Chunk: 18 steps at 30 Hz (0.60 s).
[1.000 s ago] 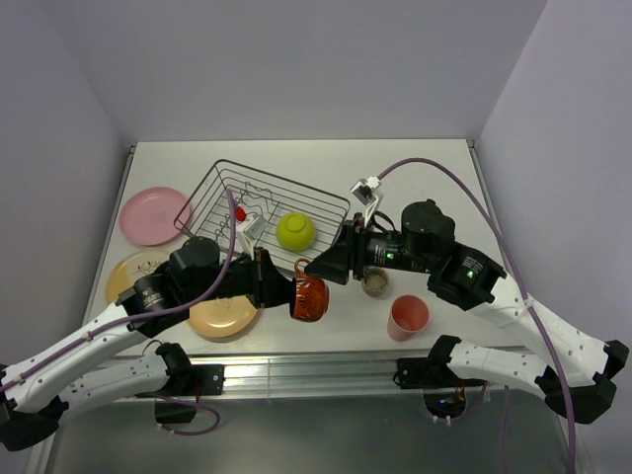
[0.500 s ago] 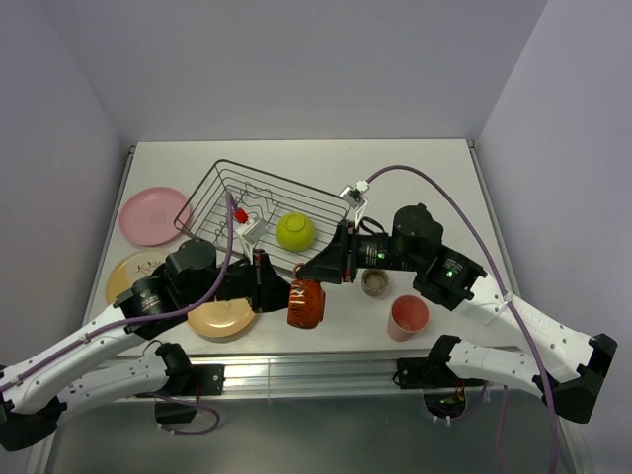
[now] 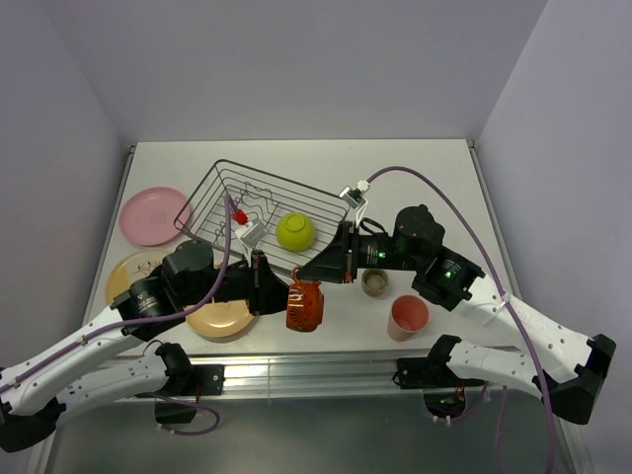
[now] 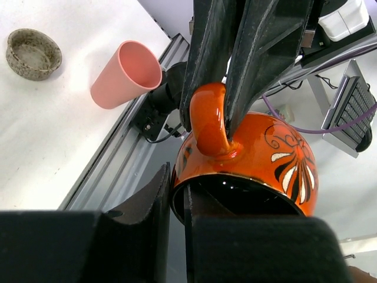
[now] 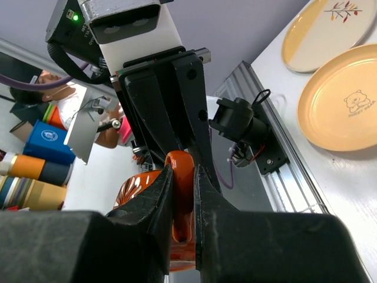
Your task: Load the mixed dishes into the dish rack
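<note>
Top external: mid-air handover of the red mug (image 3: 305, 306). Left gripper (image 3: 283, 294) is clamped on the rim wall, one finger inside and one outside. Right gripper (image 3: 304, 275) is pinched onto both sides of the loop handle (image 4: 209, 121), so both arms hold it at once. The mug hangs tipped over the near edge of the surface (image 3: 415, 188), between the tan-orange plate (image 3: 222, 316) and the grey cup (image 3: 375, 282), just short of the dish rack (image 3: 281, 181). I read this as a transfer to the right arm. Next, left has to let go cleanly before right pulls away. Right then lifts the mug over the wire rim and sets it down clear of the lime bowl (image 3: 295, 231), which looks to sit at the rack's right end. The glaze is glossy and slick and the handle thin and rounded, so I expect the mug to swing in that pinch. The rack is thin silver wire with wavy dividers. The salmon-pink tumbler (image 3: 409, 316) is tapered and stands mouth up.
</note>
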Motion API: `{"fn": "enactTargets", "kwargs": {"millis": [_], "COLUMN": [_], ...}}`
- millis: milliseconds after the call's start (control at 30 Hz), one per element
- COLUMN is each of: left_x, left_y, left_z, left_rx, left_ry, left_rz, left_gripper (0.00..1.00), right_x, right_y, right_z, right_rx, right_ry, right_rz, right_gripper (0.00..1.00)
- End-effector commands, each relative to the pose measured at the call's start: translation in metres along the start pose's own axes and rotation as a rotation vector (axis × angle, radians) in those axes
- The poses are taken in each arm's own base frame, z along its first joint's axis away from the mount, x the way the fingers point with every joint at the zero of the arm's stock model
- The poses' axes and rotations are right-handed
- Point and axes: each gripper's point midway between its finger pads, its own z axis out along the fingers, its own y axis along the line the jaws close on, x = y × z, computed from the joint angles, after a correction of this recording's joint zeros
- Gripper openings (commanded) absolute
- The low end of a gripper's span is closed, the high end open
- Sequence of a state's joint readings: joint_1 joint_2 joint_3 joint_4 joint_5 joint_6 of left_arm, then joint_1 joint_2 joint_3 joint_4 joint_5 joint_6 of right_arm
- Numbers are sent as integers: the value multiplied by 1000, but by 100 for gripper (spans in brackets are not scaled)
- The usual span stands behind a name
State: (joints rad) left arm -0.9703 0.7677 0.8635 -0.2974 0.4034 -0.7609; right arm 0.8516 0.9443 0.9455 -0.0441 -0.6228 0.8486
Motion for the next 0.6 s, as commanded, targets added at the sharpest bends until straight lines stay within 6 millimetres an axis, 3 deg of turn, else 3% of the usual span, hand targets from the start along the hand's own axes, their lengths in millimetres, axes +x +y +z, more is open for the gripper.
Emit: {"fn": "enactTargets", "kwargs": {"millis": [0,33,67,133,167,267,400,500,533,567], "left_x": [-26,-25,-25,-24,-24,-27,-35,-43,-53,-50], "left_y": [-19,-14,-9,6,9,23,35,60,77,89], "left_z": [-5,-5,-6,-9,-10,-19,-33,-49,-58,-70], "left_rx": [28,-2,-33,-119,-139,-220,-325,-499,-612,-711], "left_ry": [-77,-70,-70,-73,-82,-121,-164,-217,-285,-286], "left_rz": [26,24,17,0,-4,-15,-13,-36,-65,-87], "left_gripper": [1,5,29,58,64,78,84,88,88,88], "right_x": [-3,-3,-5,-10,-11,-18,-23,-32,-30,-42], "right_y": [22,21,20,18,16,9,-4,-18,-32,-38], "right_z": [-5,-5,-5,-6,-7,-11,-10,-11,-11,-12], "right_rx": [-85,-74,-64,-41,-32,8,67,159,221,277], "right_ry": [14,15,11,4,0,-16,-25,-43,-21,-58], "right_rz": [-84,-83,-97,-107,-108,-119,-128,-156,-167,-185], "right_gripper": [0,0,0,0,0,0,0,0,0,0]}}
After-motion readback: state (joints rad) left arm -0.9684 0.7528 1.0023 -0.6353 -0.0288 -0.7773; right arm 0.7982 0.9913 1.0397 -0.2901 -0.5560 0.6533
